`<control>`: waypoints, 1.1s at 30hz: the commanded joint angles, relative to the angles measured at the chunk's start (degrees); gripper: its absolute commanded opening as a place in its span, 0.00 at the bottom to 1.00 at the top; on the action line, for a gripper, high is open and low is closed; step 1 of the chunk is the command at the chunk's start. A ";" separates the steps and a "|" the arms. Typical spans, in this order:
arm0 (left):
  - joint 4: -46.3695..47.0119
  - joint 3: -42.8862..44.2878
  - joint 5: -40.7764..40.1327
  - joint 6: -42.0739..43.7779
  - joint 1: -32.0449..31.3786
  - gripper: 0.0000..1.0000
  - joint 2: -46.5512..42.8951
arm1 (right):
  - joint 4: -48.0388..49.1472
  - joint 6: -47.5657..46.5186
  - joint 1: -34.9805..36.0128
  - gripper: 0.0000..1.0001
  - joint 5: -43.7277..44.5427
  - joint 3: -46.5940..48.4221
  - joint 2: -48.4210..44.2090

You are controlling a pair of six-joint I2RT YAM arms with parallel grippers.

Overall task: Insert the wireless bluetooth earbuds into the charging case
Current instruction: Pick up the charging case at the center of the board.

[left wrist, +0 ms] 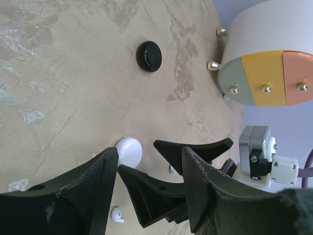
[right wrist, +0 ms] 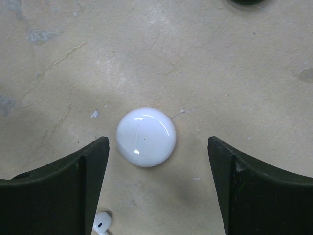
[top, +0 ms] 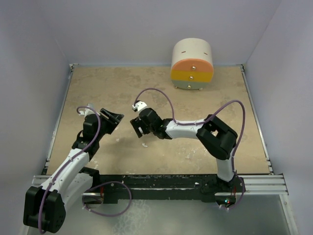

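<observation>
A closed white round charging case (right wrist: 145, 136) lies on the tan table, just ahead of and between the tips of my right gripper (right wrist: 157, 142), which hangs open over it without touching. One white earbud (right wrist: 101, 224) rests by the right gripper's left finger; it also shows as a white earbud (top: 145, 145) from above. My left gripper (left wrist: 150, 152) is open and empty, facing the right gripper (top: 138, 126) from the left. Beyond its fingers I see the white case (left wrist: 129, 151), the earbud (left wrist: 117, 215) and a closed black round case (left wrist: 149, 56) farther off.
A round white drawer unit (top: 192, 65) with orange, yellow and green fronts stands at the back of the table, also seen as the drawer unit (left wrist: 264, 73) from the left wrist. White walls enclose the table on three sides.
</observation>
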 commanded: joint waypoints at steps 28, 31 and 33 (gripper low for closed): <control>2.09 0.23 1.01 0.59 0.89 0.53 -0.69 | 6.26 0.52 3.17 0.80 -6.89 -2.27 1.99; 2.12 0.11 1.06 0.55 0.89 0.53 -0.71 | 6.03 1.14 3.95 0.80 -6.76 -2.20 1.77; 2.16 -0.04 1.09 0.45 0.89 0.53 -0.77 | 5.72 1.66 4.46 0.80 -6.50 -2.23 1.64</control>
